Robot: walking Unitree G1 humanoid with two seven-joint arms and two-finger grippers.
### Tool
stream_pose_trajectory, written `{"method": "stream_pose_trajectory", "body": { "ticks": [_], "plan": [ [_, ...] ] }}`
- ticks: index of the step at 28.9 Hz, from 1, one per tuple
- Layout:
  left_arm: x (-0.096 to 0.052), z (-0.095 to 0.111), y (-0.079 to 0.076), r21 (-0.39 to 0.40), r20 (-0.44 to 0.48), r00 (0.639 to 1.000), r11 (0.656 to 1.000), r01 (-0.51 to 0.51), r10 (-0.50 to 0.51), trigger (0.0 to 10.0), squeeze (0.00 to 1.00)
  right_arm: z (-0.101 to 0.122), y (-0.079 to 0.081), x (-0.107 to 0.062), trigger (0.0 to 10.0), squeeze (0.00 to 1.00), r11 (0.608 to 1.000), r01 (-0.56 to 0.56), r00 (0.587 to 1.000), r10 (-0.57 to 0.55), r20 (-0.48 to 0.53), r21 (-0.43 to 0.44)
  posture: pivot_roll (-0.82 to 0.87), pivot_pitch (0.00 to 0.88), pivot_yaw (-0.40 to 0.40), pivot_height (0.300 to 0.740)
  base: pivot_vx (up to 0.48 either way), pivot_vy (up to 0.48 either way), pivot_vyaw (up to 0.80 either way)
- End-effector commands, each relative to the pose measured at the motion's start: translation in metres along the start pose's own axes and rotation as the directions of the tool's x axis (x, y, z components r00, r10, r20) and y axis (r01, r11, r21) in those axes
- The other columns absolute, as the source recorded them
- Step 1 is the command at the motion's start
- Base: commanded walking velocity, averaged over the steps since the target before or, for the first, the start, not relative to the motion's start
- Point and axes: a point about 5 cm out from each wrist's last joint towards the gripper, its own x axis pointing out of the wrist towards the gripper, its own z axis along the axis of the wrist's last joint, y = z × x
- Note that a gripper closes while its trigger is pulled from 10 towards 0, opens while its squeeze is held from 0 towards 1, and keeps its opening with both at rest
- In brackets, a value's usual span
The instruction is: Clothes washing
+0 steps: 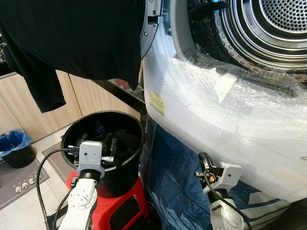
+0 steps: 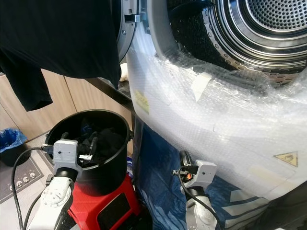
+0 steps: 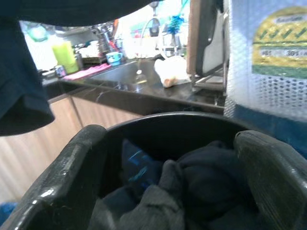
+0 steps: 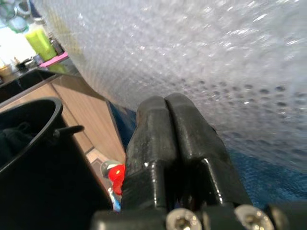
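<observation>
Two grippers low in the head views, neither holding cloth. Left gripper (image 1: 106,143): fingers spread wide apart, poised at the near rim of the black bucket (image 1: 136,125), tips just inside the mouth. In the left wrist view both finger pads (image 3: 72,167) frame the load, with nothing between them. Right gripper (image 1: 203,158): fingers pressed together on nothing, held close beside the bubble wrap (image 1: 230,110) that covers the washer front; looks idle.

Bucket stands on a red stool (image 1: 129,203), just beside the washer. Inside it: dark clothes (image 3: 192,187), bunched, at least a few pieces, filling the lower part. This is the remaining load.

Further back and up: the washer door (image 1: 151,28) stands open and the steel drum (image 1: 268,28) is exposed. The visible part of the drum shows no garment, though its bottom is hidden behind the wrapped rim, so I cannot tell whether anything lies inside.

A black shirt (image 1: 72,38) hangs across the upper left of the head view, in front of the cabinets; what holds it up is out of frame.

Far: wooden cabinets (image 1: 33,105), dark countertop with a sink (image 3: 124,79), and a bin with a blue liner (image 1: 17,146) on the floor.

Judgement: door opening done; loading early or mid-way. Left: grasp clothes from the bucket, lift them to the drum, repeat, shut the door. Next likely step is closing the left fingers on the pile.
</observation>
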Motion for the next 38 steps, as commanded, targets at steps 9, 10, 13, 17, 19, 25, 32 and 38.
{"method": "stream_pose_trajectory", "body": {
  "ticks": [9,10,13,17,19,25,32,38],
  "plan": [
    [-0.001,0.002,0.005,0.003,0.009,0.999,0.999,-0.042,0.042,10.0,0.0,0.002,0.008,0.002,10.0,0.0,0.999,-0.03,0.999,0.03,0.014,-0.013,0.07,0.051,-0.031,0.74,0.0,0.0,0.0],
    [-0.002,0.002,0.006,0.002,0.006,0.999,0.999,-0.042,0.042,10.0,0.0,0.002,0.008,0.002,10.0,0.0,0.999,-0.03,0.999,0.03,0.012,-0.013,0.07,0.05,-0.033,0.74,0.0,0.0,0.0],
    [-0.002,0.0,0.006,-0.014,-0.009,0.999,0.999,-0.044,0.044,10.0,0.0,0.001,0.008,0.002,10.0,0.0,1.0,-0.027,1.0,0.027,0.008,-0.012,0.07,0.05,-0.032,0.74,0.0,0.0,0.0],
    [-0.002,0.0,0.007,-0.01,-0.005,0.999,0.999,-0.046,0.046,10.0,0.0,0.001,0.008,0.002,10.0,0.0,1.0,-0.027,1.0,0.027,0.006,-0.011,0.07,0.051,-0.032,0.74,0.12,0.0,0.0],
    [-0.002,0.0,0.007,-0.011,-0.004,0.999,0.999,-0.047,0.047,10.0,0.0,0.001,0.008,0.002,10.0,0.0,1.0,-0.029,1.0,0.029,0.003,-0.012,0.07,0.051,-0.032,0.74,0.296,0.0,0.0],
    [-0.001,0.0,0.007,-0.012,-0.005,0.999,0.999,-0.045,0.045,10.0,0.0,0.0,0.007,0.001,10.0,0.0,0.999,-0.03,1.0,0.03,0.0,-0.013,0.07,0.05,-0.031,0.74,0.337,0.0,0.0],
    [-0.001,0.001,0.007,-0.013,-0.002,0.999,0.999,-0.043,0.043,10.0,0.0,-0.003,0.006,-0.004,10.0,0.0,0.998,-0.049,0.999,0.049,-0.008,-0.027,0.07,0.053,-0.032,0.74,0.395,0.0,0.0],
    [-0.003,0.002,0.006,-0.017,0.014,0.999,0.999,-0.037,0.038,10.0,0.0,-0.023,-0.024,-0.041,10.0,0.0,0.996,0.002,0.996,-0.01,-0.087,-0.087,0.08,0.056,-0.04,0.74,0.0,0.0,0.0]
  ]
}}
